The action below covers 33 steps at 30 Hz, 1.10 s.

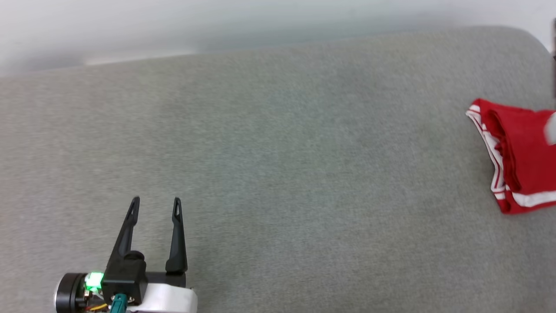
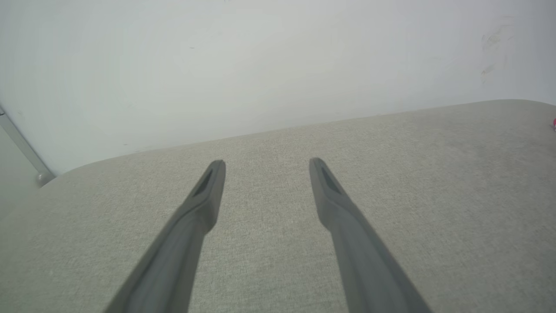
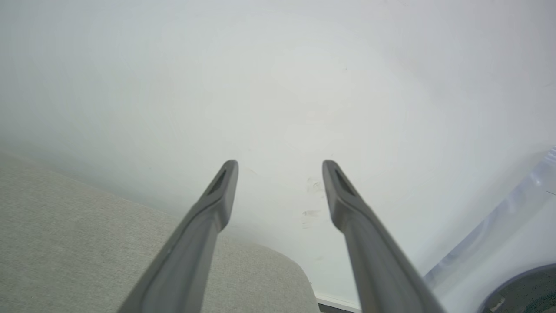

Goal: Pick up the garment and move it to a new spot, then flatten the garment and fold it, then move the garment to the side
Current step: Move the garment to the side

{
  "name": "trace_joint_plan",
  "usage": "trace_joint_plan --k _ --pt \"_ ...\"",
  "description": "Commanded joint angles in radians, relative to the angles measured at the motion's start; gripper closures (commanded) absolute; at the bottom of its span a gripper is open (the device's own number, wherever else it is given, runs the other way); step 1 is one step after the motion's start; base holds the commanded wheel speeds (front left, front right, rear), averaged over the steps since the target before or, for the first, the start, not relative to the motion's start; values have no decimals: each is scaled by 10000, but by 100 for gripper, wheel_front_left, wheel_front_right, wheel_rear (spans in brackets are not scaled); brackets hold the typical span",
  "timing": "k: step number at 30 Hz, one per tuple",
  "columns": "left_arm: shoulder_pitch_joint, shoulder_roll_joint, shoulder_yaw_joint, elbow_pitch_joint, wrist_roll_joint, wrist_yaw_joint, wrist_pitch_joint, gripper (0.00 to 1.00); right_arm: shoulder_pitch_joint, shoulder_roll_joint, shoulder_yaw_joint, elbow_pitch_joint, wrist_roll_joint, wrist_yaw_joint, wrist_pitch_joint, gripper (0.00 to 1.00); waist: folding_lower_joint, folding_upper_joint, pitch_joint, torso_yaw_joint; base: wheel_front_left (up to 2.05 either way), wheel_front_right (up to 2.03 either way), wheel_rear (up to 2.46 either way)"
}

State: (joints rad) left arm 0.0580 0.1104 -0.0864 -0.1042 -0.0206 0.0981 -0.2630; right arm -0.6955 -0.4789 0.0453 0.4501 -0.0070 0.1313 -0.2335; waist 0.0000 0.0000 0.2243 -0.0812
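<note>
Far right on the gray cushion [image 1: 278,152] lies the folded garment [image 1: 525,152]; both jaws stand apart.

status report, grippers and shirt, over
Left gripper open, empty. Right gripper open, empty. Red folded jersey garment, white-striped trim, far right on grey fabric surface. Nothing blocking.

left gripper [image 1: 156,201]: fingers spread, holding nothing | right gripper [image 3: 280,163]: fingers spread, holding nothing

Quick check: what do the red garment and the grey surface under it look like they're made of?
The garment: soft, thin cloth with a matte finish, judging by its limp folds and rolled edge; the fibre can't be told. The grey surface: matte woven fabric, upholstery-like, with a fine flecked weave; possibly padded, given its rounded corner.
</note>
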Motion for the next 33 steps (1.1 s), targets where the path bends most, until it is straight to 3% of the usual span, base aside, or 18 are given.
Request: trace_joint_plan --k 1,8,9,17,23,33 --pt "144 -53 49 43 -3 45 -21 0 263 315 -29 -203 -130 -11 -134 0 0 0 -411 368 0 0 0" --pt "400 -129 4 298 45 -28 -21 0 1679 1855 -239 -1696 -242 -11 -304 0 0 0 -840 950 0 0 0" --pt "407 -182 -61 408 50 -78 -21 0 2520 2424 -411 -2317 -96 -11 -307 0 0 0 -995 1208 0 0 0" --pt "669 -284 -75 660 -16 -71 -21 0 4923 3806 -1047 -3635 105 -10 -310 0 0 0 -1413 1548 0 0 0" --pt "959 -324 30 772 -29 -139 -21 0 6572 4206 -1315 -4113 338 -10 -311 0 0 0 -1827 1688 0 0 0" --pt "1435 -416 21 820 -162 -315 -21 0 8403 4306 -1561 -4633 964 -10 -312 0 0 0 -2328 1766 0 0 0"
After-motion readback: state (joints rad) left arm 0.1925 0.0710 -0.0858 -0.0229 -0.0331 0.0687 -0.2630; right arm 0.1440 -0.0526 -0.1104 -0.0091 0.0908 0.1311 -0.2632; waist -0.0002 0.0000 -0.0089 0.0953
